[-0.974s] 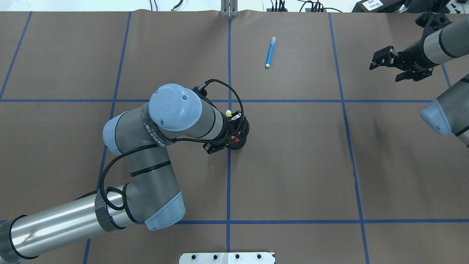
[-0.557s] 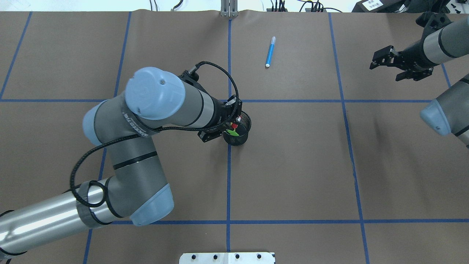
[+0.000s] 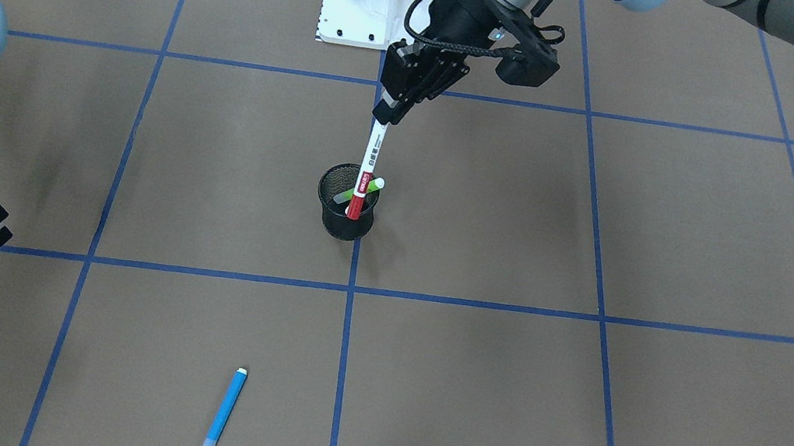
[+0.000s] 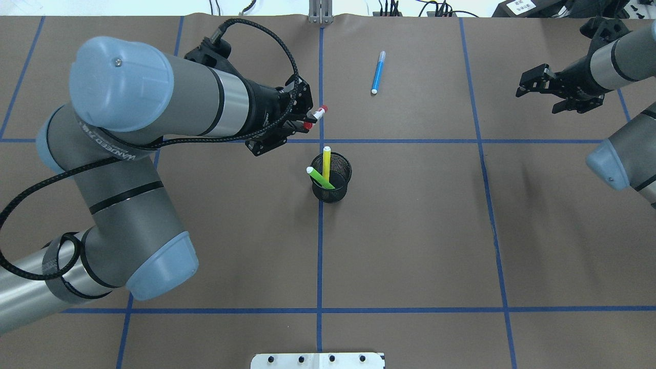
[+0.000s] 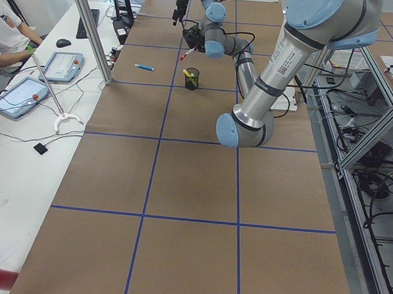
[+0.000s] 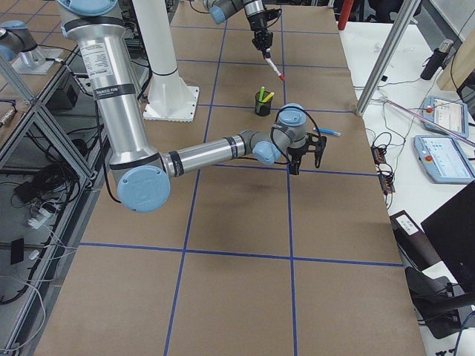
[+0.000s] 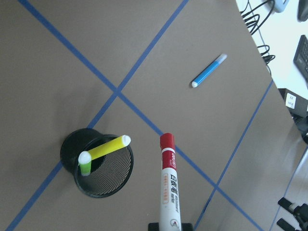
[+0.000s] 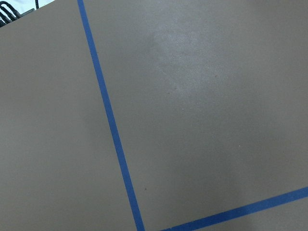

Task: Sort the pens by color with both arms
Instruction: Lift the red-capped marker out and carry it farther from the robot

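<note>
My left gripper (image 4: 303,116) is shut on the white pen with red cap and end (image 4: 319,111). It holds the pen in the air, above and just beyond the black mesh cup (image 4: 333,190). The front view shows the pen (image 3: 374,147) hanging cap-down from the gripper (image 3: 391,106), over the cup (image 3: 344,221). The yellow pen (image 4: 326,160) and the lime green pen (image 4: 321,179) stand in the cup. The blue pen (image 4: 377,72) lies on the table farther away. My right gripper (image 4: 538,97) is open and empty at the far right.
Blue tape lines (image 4: 320,246) divide the brown table into squares. The white base plate (image 4: 318,360) sits at the near edge. An operator's tablets (image 5: 56,66) lie beyond the far edge of the table.
My left gripper has risen out of the cup with the red-capped pen and moved away from the robot and slightly left. The yellow and green pens stay in the cup. The right arm has not moved.
</note>
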Available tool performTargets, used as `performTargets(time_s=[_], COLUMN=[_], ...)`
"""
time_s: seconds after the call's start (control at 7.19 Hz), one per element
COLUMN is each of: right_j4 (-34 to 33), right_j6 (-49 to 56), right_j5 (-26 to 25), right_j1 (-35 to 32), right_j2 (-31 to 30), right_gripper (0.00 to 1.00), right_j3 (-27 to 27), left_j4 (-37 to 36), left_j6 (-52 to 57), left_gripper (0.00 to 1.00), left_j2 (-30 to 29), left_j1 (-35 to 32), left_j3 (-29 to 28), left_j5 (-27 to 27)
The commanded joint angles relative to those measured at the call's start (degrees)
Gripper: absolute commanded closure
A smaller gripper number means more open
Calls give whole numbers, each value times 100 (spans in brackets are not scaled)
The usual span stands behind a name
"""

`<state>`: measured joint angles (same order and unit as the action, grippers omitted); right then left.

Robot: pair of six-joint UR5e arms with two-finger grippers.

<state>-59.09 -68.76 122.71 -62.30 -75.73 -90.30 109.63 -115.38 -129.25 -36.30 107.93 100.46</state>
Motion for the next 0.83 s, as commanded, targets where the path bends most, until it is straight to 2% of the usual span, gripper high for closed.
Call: performTargets(time_s=[0.0, 0.14, 0.28, 0.56, 0.7], right_j4=[2, 2, 2, 2, 2], right_j6=[-14, -14, -23, -23, -32], right_j5=[-151, -160, -169, -204, -213], right_j1=[7, 25, 42, 78, 95], right_j2=[32, 32, 32, -3, -3], right_gripper=[0, 0, 0, 0, 0], right_j3=[-14, -14, -14, -14, -14], left_j4=[1271, 2324, 3126, 3580, 3974], left_j6=[200, 200, 200, 287, 279], left_gripper=[100, 100, 100, 100, 100], left_j2=[-448, -974, -1457, -1916, -2389], left_j1=[-62, -62, -62, -106, -97], left_j3=[-1790, -3203, -4365, -5574, -6469], left_j5=[-1085, -1490, -1773, -1863, -1863])
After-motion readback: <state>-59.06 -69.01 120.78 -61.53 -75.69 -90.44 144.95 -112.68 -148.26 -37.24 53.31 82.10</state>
